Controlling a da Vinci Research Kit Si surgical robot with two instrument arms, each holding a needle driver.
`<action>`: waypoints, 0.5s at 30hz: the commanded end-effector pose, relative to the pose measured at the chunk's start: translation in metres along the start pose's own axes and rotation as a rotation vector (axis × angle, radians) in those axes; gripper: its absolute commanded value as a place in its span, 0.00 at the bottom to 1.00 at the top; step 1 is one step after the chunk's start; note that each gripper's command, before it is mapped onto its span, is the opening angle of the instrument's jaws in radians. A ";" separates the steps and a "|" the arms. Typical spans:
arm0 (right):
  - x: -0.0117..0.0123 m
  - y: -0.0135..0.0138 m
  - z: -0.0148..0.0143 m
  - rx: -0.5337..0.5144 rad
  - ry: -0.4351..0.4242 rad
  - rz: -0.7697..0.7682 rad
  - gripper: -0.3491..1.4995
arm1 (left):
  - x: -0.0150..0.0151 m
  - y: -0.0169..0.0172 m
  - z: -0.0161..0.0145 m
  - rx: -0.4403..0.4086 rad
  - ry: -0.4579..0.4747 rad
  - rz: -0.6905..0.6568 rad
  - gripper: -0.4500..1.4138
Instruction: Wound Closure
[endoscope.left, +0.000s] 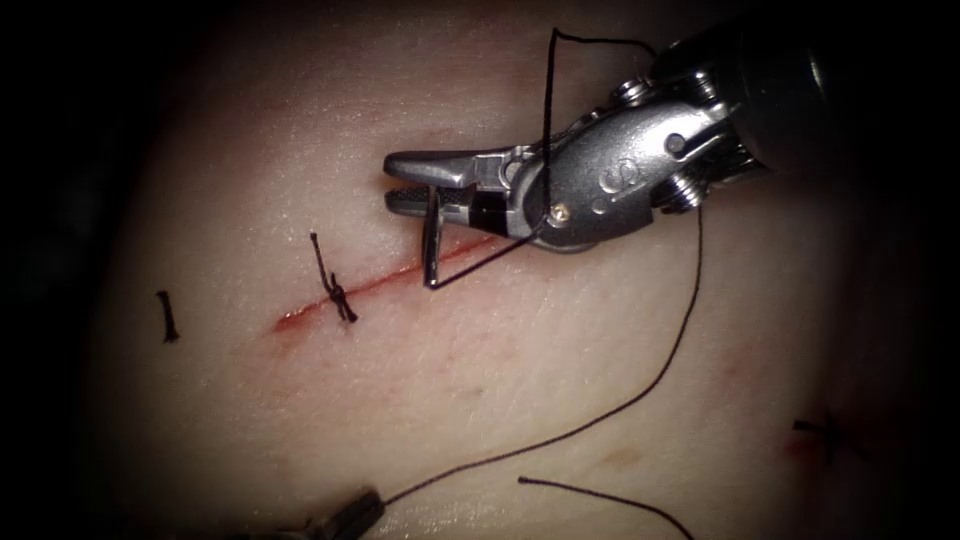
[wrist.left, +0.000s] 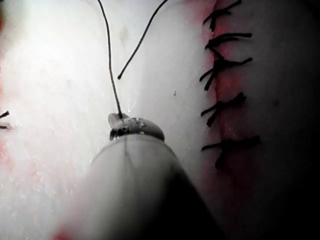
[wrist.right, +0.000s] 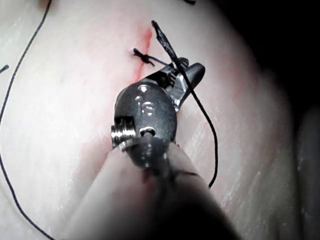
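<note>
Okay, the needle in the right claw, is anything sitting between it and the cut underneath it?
Nothing visible does. The right claw holds the needle near one end, and its free end hangs at the cut on bare tissue. The tied stitch sits further left along the cut. The left claw holds thread.

My right pincer (endoscope.left: 400, 183) is polished silver steel, stamped with an "S", with round pivot screws and a dark shaft sleeve behind.

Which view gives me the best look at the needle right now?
The endoscope view: the needle hangs from the right tool, its lower end by the cut, with thread running down to the left tool. In the right wrist view the right tool's own body covers the needle.
</note>
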 end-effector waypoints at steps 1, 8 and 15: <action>-0.0002 -0.0005 0.0008 -0.003 0.002 0.008 0.00 | 0.0012 0.0032 0.0022 -0.038 0.012 0.012 0.00; -0.0004 -0.0006 0.0006 -0.010 0.002 0.014 0.00 | 0.0060 0.0100 0.0067 -0.162 0.047 0.099 0.00; -0.0003 -0.0010 0.0007 -0.018 0.004 0.020 0.00 | 0.0074 0.0099 0.0115 -0.205 0.064 0.141 0.00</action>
